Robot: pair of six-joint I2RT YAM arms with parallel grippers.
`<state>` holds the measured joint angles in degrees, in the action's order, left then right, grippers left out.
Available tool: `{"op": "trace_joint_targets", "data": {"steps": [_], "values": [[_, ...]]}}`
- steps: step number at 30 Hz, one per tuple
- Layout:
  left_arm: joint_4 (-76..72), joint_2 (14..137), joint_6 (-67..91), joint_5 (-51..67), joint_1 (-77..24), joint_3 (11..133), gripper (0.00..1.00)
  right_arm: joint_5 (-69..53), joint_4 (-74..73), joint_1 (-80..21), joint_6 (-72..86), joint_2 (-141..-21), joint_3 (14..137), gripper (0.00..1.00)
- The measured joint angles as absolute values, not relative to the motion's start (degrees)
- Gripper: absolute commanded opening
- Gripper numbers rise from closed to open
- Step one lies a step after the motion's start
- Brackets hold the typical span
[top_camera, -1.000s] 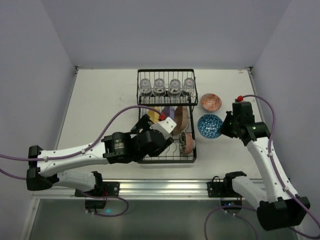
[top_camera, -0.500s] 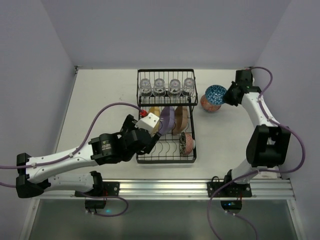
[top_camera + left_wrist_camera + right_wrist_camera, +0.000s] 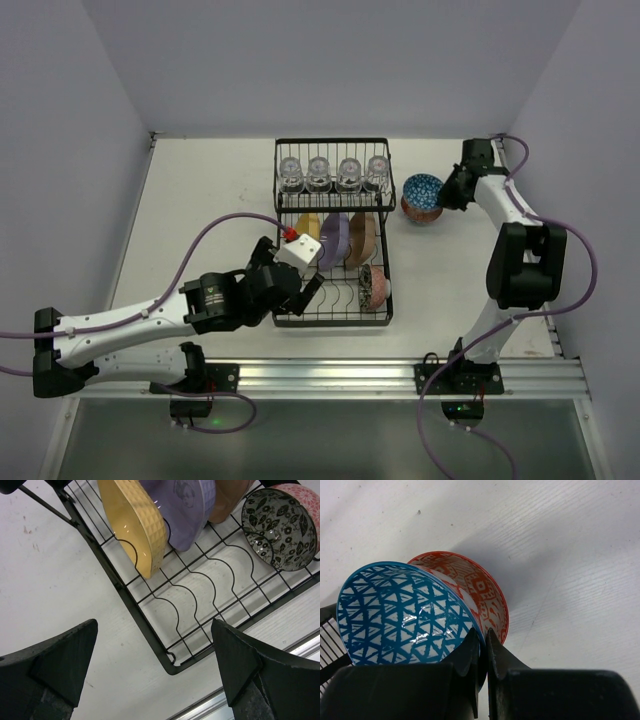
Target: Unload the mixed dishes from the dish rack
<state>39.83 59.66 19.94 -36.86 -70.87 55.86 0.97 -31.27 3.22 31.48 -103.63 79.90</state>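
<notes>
Your right jaws, pinching the blue bowl, have reached the reddish bowl at two o'clock: nest it, release; left jaws spread.

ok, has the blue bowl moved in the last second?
Yes. The blue bowl, pinched in the right gripper, has gone from beside the middle of the rack toward the far wall. It now overlaps the red bowl.

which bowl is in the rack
The pink bowl with a dark floral inside, in the dish rack; the blue bowl and red bowl are outside it.
</notes>
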Motion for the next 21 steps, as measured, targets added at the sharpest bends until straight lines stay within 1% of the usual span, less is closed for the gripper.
{"op": "trace_joint_targets", "data": {"steps": [6, 10, 12, 14, 19, 21], "values": [[39.1, 59.7, 19.9, -35.8, -70.9, 55.8, 1.0, -0.4, -30.6, 3.2, 31.5, -104.8, 79.7, 0.09], [38.7, 59.7, 19.9, -35.2, -70.9, 55.8, 1.0, -1.0, -30.4, 3.2, 31.5, -106.3, 79.7, 0.1], [38.6, 59.7, 20.0, -34.9, -70.9, 55.8, 1.0, -1.1, -30.4, 3.2, 31.5, -106.6, 79.6, 0.17], [38.5, 59.7, 20.0, -34.6, -70.9, 55.8, 1.0, -1.0, -30.3, 3.2, 31.6, -106.6, 79.6, 0.2], [37.4, 59.8, 20.7, -33.1, -70.9, 55.8, 1.0, -1.1, -29.6, 3.4, 32.0, -106.5, 78.8, 0.32], [36.2, 60.1, 21.8, -32.1, -70.9, 55.8, 1.0, -1.2, -29.1, 3.4, 32.2, -106.4, 78.4, 0.34]]}}
